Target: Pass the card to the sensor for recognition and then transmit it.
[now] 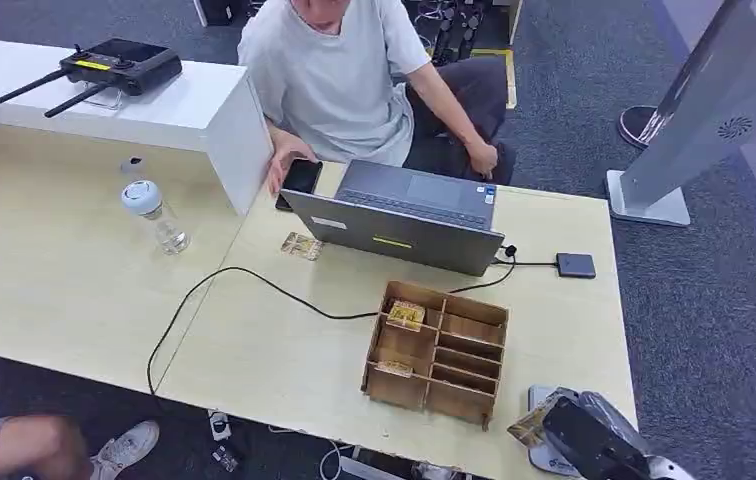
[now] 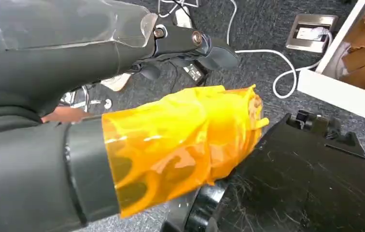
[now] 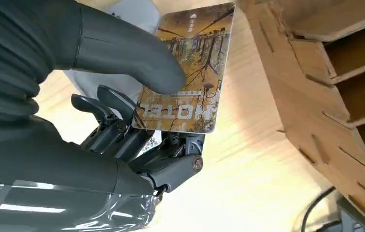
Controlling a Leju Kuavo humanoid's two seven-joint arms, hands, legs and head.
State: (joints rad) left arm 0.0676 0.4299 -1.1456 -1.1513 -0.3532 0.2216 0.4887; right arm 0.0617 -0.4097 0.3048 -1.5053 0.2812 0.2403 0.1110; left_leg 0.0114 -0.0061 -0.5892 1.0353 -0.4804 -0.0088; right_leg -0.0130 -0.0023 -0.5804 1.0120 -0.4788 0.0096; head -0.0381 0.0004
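Right hand: now the right hand (image 3: 122, 121) pinches a glossy yellow-brown hotel key card printed with trees (image 3: 188, 67); the thick grey thumb presses on the card's printed face and the darker fingers (image 3: 103, 104) curl behind it.
Card position: held above the pale wooden counter (image 1: 284, 350) at its near right corner, just beside the open brown wooden organiser box with compartments (image 1: 439, 350), apart from it.
Card look: rectangular with rounded corners, an autumn forest print, and pale lettering reading HOTEL along one short end.
Sensor: a pale grey flat reader pad (image 1: 539, 455) lies on the counter under the right hand; in the right wrist view a pale rounded shape (image 3: 132, 12) shows behind the card.
Left hand: the left hand (image 2: 171, 140) has its thumb wrapped in orange-yellow film and its dark fingers (image 2: 190, 41) stretched out, nothing held.
Head view adds: a second patterned card (image 1: 301, 245) lying flat near a grey open laptop (image 1: 404, 215), another card (image 1: 406, 314) in a rear compartment of the box, a clear plastic bottle (image 1: 154, 215), a black cable (image 1: 254, 285), and a seated person in a light shirt (image 1: 339, 70).
Left wrist view adds: dark carpet floor (image 2: 267, 29) with white cables (image 2: 282, 72).
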